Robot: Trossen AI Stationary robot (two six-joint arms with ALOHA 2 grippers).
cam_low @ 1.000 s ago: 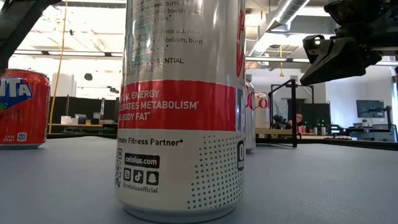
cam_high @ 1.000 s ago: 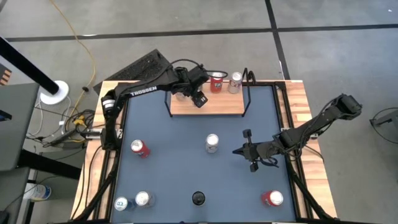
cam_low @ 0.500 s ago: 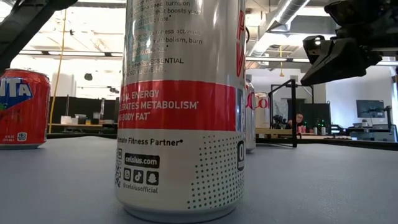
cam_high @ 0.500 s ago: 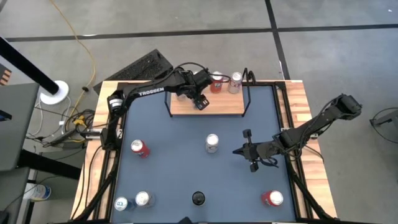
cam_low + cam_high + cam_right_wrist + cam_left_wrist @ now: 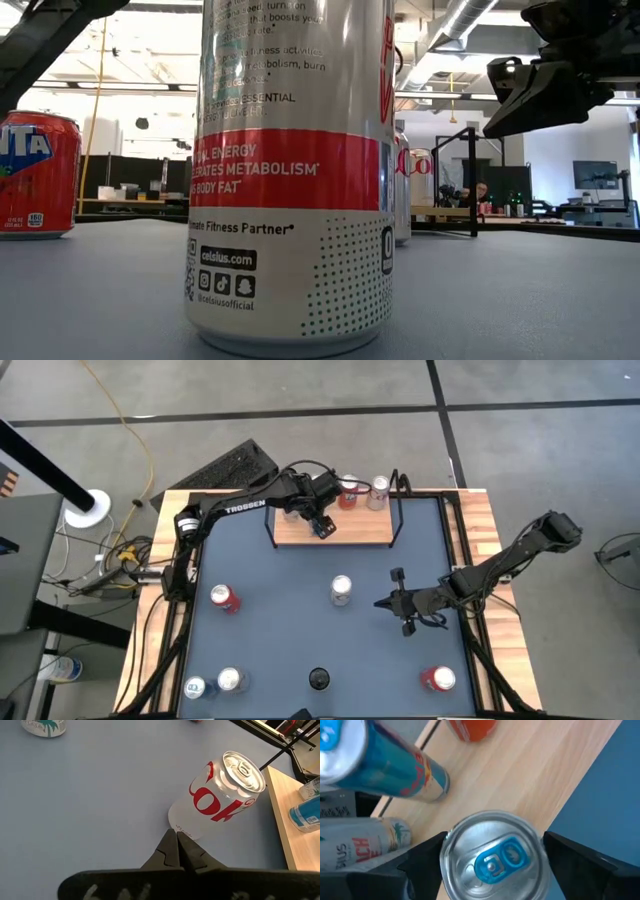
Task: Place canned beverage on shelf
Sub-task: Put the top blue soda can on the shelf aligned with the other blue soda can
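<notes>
The shelf (image 5: 350, 532) is a light-wood board with black wire uprights at the table's far edge. A red can (image 5: 347, 491) and a silver can (image 5: 378, 491) stand on it. My left gripper (image 5: 320, 520) hangs over the board's left half, open around a blue can with a blue tab (image 5: 492, 857). The gripper hides this can in the high view. Another blue can (image 5: 390, 767) and a white can (image 5: 365, 842) stand close by on the board (image 5: 540, 775). My right gripper (image 5: 380, 603) is shut and empty, just right of a Coke can (image 5: 220, 795) standing mid-table. My left gripper has the first blue can's upper wall (image 5: 447, 852) between its two fingers, one on each side just below the rim. The fingers come from above, pointing down. The can is upright over the wood board; whether its base rests on the board I cannot tell.
Several more cans stand on the blue table: a red one (image 5: 223, 597) at the left, two (image 5: 230, 679) at the near left, a red one (image 5: 438, 678) at the near right. A tall Celsius can (image 5: 295, 170) fills the low view.
My left arm has come down a little over the shelf, its gripper opening wider around the blue can. My right arm has kept still.
</notes>
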